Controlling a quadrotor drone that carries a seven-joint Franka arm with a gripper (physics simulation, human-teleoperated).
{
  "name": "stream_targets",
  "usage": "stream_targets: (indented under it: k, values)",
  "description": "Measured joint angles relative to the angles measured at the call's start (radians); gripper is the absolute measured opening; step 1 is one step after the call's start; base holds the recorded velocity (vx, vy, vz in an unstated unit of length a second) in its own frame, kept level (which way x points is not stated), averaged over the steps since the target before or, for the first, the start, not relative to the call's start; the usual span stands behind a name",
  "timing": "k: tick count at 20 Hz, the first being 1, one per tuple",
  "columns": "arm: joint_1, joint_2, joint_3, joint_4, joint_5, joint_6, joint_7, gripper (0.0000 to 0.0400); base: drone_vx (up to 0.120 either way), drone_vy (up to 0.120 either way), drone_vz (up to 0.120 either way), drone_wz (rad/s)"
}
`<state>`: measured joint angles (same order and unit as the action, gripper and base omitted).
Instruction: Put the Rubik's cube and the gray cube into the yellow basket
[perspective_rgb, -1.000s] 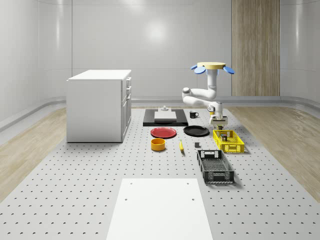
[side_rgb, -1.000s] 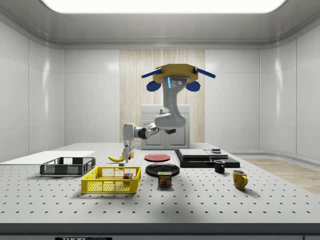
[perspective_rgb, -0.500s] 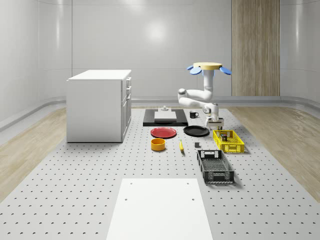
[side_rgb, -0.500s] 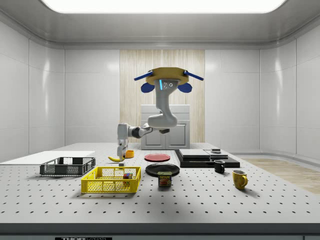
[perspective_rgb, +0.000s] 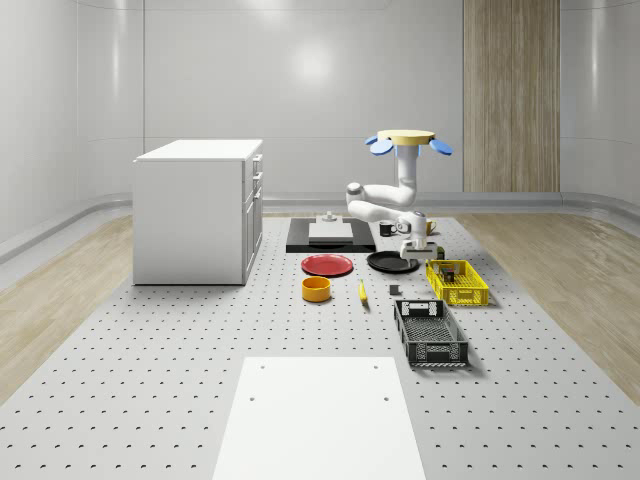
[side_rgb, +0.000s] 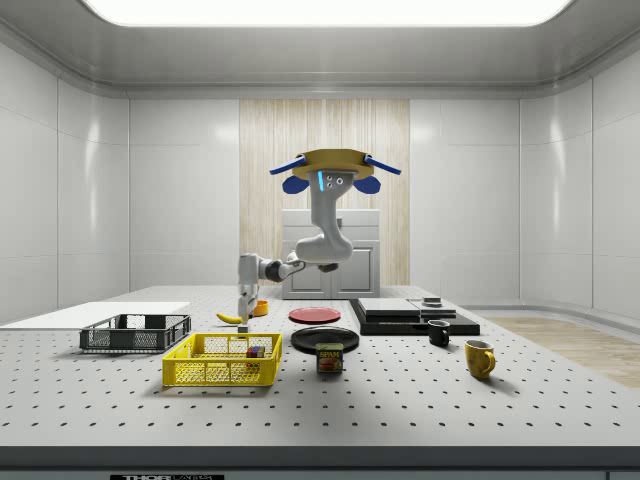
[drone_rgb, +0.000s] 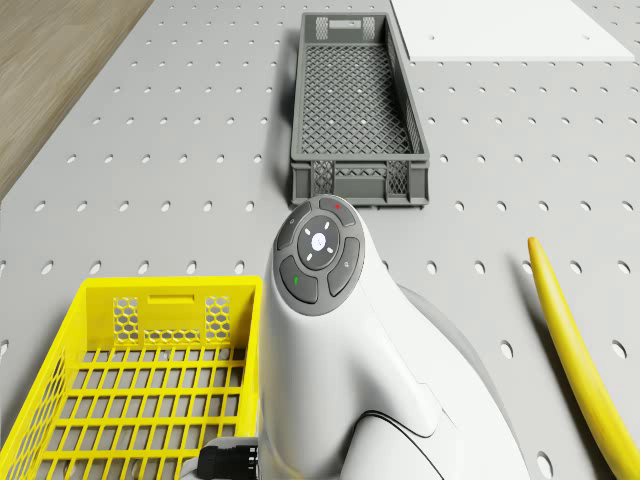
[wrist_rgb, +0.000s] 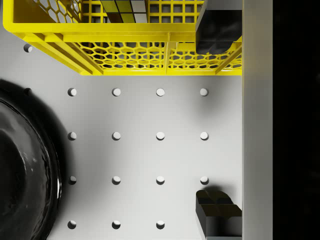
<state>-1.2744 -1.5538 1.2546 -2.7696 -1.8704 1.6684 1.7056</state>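
The yellow basket (perspective_rgb: 457, 283) stands on the table at the whole-scene view's right; its mesh wall (wrist_rgb: 125, 47) also shows in the wrist view. The Rubik's cube (wrist_rgb: 125, 6) lies inside it, also seen at the basket's right end in the side view (side_rgb: 256, 351). My gripper (perspective_rgb: 408, 252) hangs open and empty just outside the basket, over bare table between it and the black plate (perspective_rgb: 392, 262). In the wrist view, the gripper (wrist_rgb: 218, 120) has its fingers (wrist_rgb: 218, 212) wide apart. The drone (perspective_rgb: 400, 140) hovers above the table behind the plate.
A black crate (perspective_rgb: 430, 333) lies in front of the basket, with a banana (drone_rgb: 585, 360) beside it. A Spam can (side_rgb: 330, 358), red plate (perspective_rgb: 327, 265), orange bowl (perspective_rgb: 316, 289), mugs (side_rgb: 479, 358), black slab (perspective_rgb: 330, 235) and white cabinet (perspective_rgb: 198, 210) also stand here.
Drone and arm have shifted toward the whole-scene view's left. The gripper has left the space above the basket and now hangs beside it, near the black plate.
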Motion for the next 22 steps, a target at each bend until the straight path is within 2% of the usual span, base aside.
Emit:
stream_targets:
  k: [6,14,19,22]
  values:
    - [0.001,0.002,0.0,0.0,-0.001,-0.002,0.0,0.04,0.12,-0.12,0.0,0.0]
    - [0.001,0.004,0.0,0.0,-0.002,-0.004,-0.001,0.04,0.0,-0.12,0.0,0.0]
    - [0.002,0.005,0.0,0.0,-0.002,-0.005,-0.001,0.04,0.0,-0.12,-0.104,0.0]
    - [0.002,0.006,0.0,0.0,-0.002,-0.005,-0.001,0.04,0.0,-0.12,-0.04,0.0]
